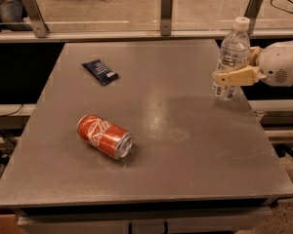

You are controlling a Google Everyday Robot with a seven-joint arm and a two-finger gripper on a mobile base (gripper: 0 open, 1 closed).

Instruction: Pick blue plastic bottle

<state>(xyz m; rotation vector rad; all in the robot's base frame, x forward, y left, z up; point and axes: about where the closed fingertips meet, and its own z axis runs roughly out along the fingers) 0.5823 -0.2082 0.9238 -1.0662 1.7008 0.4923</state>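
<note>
The blue plastic bottle (233, 50) is clear with a white cap and a white-blue label. It stands upright at the table's right edge, its base seemingly just off the surface. My gripper (225, 75) reaches in from the right and is shut on the bottle's lower half. One cream finger (239, 76) crosses the bottle's front; the other is mostly hidden behind it.
A red soda can (104, 136) lies on its side at front left of the grey table (185, 179). A flat dark blue packet (100, 71) lies at back left. A rail with metal posts (166, 11) runs behind the table.
</note>
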